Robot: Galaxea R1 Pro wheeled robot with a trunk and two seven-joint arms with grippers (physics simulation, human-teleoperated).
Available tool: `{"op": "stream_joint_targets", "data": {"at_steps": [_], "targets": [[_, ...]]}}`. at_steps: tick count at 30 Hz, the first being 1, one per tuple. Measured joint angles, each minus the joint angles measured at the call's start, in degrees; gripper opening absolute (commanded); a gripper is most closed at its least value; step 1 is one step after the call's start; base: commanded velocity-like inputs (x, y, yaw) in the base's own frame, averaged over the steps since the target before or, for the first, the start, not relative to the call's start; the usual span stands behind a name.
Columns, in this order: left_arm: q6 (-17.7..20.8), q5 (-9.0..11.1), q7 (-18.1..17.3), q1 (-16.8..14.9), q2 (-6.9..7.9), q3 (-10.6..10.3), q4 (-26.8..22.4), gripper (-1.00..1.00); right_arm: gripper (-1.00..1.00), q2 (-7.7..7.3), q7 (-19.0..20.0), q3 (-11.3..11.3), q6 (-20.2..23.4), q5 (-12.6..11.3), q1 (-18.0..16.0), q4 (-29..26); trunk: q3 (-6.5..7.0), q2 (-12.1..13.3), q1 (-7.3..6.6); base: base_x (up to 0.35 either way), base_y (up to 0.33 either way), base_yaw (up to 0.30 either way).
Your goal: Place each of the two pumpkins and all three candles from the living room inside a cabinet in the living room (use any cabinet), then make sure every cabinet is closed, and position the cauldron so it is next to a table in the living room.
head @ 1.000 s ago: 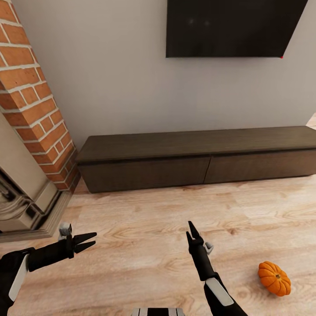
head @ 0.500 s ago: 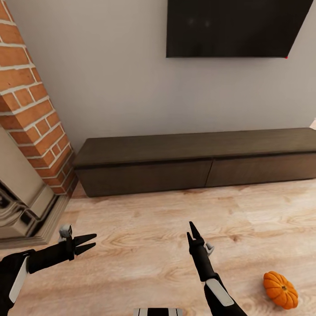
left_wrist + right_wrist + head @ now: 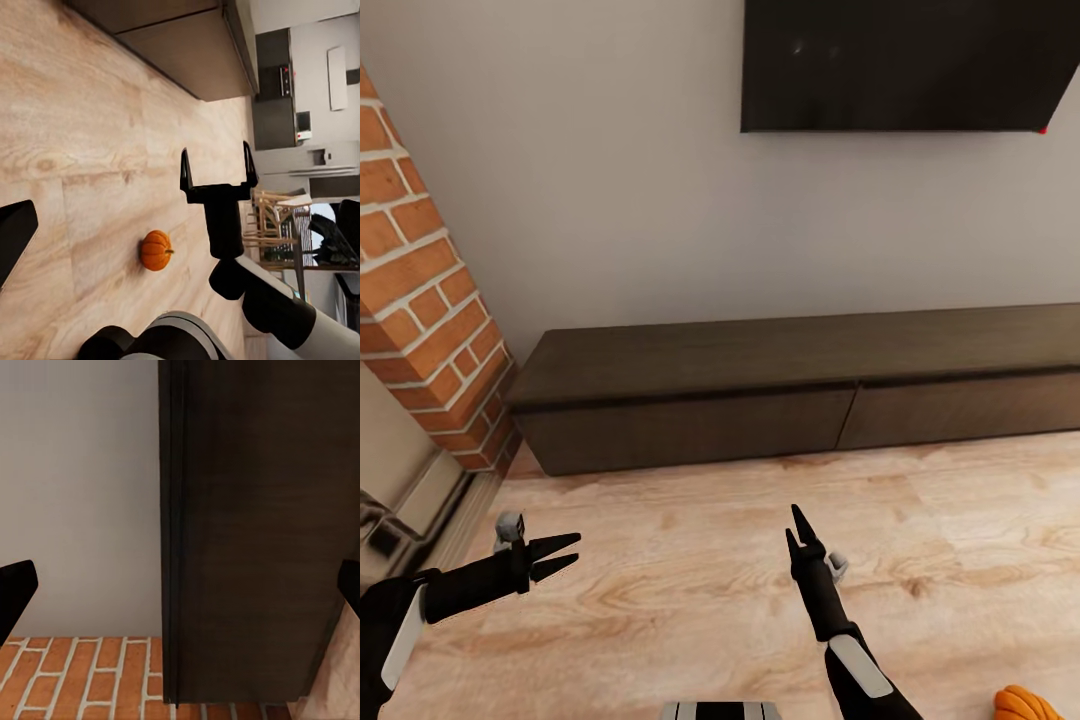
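The long, low dark brown cabinet (image 3: pixel 790 390) stands against the wall ahead, both drawer fronts shut. Its front also shows in the right wrist view (image 3: pixel 247 532), and a corner of it in the left wrist view (image 3: pixel 180 45). One orange pumpkin (image 3: pixel 1025 705) lies on the floor at the bottom right edge of the head view, right of my right arm; the left wrist view shows the pumpkin (image 3: pixel 156 250) whole. My left gripper (image 3: pixel 572 549) is open and empty over the floor. My right gripper (image 3: pixel 793 524) (image 3: pixel 215 154) is open and empty too, pointing at the cabinet.
A brick fireplace (image 3: pixel 420 300) stands at the left, close to the cabinet's end. A dark TV (image 3: pixel 900 60) hangs on the wall above the cabinet. Light wood floor (image 3: pixel 690 520) lies between me and the cabinet. Dining chairs (image 3: pixel 277 217) and kitchen units show far off.
The whole view has shifted as the camera moved closer to the cabinet: the fireplace slid out leftward and the pumpkin toward the bottom right corner. Both arms keep their pose.
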Motion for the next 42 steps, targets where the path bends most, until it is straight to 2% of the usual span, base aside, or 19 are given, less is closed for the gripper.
{"op": "stream_joint_targets", "data": {"at_steps": [20,28,38,42], "targets": [[0.0,0.1,-0.1,0.0,0.0,-0.1,0.0,1.0,1.0,0.17,0.0,0.2,-0.3,0.7,0.0,-0.2,0.0,0.0,0.0,0.293,0.0,0.0],[0.0,0.1,-0.1,0.0,0.0,-0.1,0.0,1.0,1.0,0.25,0.0,0.1,-0.3,0.2,0.0,-0.2,0.0,0.0,0.0,0.259,0.0,0.0],[0.1,0.2,-0.3,0.0,-0.03,-0.1,0.1,1.0,1.0,0.26,0.0,0.1,0.0,0.4,0.0,-0.2,0.0,0.0,0.0,0.199,0.0,0.0],[0.1,0.2,-0.7,0.2,-0.66,-0.2,1.4,1.0,1.0,0.31,-0.1,0.1,0.0,0.5,0.0,-0.2,0.0,0.0,0.0,0.048,0.0,0.0]]}}
